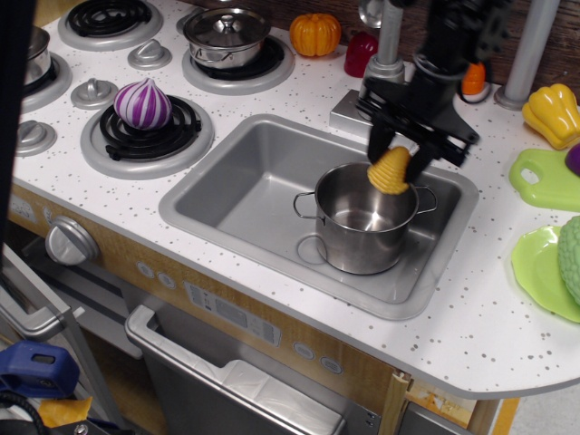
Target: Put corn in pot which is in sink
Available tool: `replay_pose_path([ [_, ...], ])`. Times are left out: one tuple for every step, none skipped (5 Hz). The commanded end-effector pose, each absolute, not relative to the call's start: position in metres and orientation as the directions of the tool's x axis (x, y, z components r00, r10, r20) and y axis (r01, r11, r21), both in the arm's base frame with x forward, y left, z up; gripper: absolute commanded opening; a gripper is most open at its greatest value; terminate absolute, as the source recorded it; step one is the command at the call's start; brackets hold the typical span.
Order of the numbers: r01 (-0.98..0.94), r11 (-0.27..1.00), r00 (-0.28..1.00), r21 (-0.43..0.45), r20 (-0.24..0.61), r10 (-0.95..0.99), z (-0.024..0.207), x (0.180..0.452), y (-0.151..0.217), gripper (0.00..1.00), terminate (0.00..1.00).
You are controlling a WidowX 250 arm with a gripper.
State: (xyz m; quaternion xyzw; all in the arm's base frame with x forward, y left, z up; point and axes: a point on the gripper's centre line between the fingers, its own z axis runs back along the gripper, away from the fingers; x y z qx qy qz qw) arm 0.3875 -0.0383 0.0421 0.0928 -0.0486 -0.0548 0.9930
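One item is under carriage: the corn (390, 171), a small yellow cob with bumpy kernel rows, pinched between the two fingers of the gripper (395, 166) and suspended above the far rim of the pot (365, 217). The pot stands upright, lidless, in the right half of the sink (240, 177). By appearance the cob is hollow moulded plastic, so judged light and stiff; the ridged kernels should give some purchase, though the taper could let it slide toward the narrow end under a loose hold. The sound place to grip is across the thick middle, and that looks to be where the fingers sit, one on each side, with the lower end of the cob showing below them. The jaws are narrowed to the cob's width, neither spread wide nor pressed fully together. No contact with the pot rim or its wire handles is evident. The cob sits over the opening, slightly toward the back; release here would probably land it inside.
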Motion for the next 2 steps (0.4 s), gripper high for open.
replay_pose_path([
  [0.131,0.973,0.965,0.187,0.202,-0.169,0.0662,0.3877,-0.0164,0.00,0.00],
  [0.129,0.975,0.963,0.183,0.212,-0.167,0.0591,0.3872,-0.0152,0.00,1.00],
])
